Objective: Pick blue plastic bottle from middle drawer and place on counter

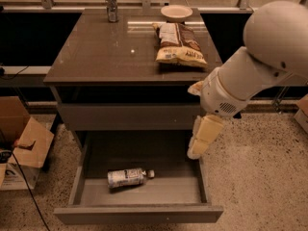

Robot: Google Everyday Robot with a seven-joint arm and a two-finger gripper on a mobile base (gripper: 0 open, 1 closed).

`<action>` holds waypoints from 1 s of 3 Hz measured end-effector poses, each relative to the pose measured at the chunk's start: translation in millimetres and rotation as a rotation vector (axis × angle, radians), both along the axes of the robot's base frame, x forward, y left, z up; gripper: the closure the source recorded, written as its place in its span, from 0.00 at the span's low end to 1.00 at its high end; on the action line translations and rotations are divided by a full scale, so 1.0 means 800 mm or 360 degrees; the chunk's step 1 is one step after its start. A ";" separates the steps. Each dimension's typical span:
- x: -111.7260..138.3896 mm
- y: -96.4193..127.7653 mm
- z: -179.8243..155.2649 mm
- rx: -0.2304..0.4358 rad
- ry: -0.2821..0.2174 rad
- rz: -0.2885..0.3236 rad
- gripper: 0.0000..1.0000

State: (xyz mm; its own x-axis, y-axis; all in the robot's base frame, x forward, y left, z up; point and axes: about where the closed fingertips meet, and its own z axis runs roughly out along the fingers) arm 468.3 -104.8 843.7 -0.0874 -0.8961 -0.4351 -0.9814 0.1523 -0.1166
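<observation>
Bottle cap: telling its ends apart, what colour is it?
White cap, camera view; the pincer hangs near the drawer's right wall.

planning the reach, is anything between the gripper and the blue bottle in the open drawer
Nothing visible does. The gripper hangs over one side wall of the open middle drawer. The blue plastic bottle lies on its side on the drawer floor, and only bare floor shows between them.

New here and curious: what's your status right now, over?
Gripper over right wall of open middle drawer, apart from blue plastic bottle. Bottle on its side on drawer floor, cap to the right. Nothing between them.
</observation>
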 end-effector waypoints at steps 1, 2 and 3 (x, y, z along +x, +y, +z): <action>0.010 0.028 -0.029 0.0047 0.0009 0.0035 0.00; 0.020 0.055 -0.053 0.0085 0.0022 0.0072 0.00; 0.032 0.075 -0.077 0.0125 0.0043 0.0078 0.00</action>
State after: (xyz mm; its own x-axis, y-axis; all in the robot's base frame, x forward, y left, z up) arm 494.0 -44.9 781.8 -0.0568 -0.8629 -0.5021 -0.9906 0.1115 -0.0796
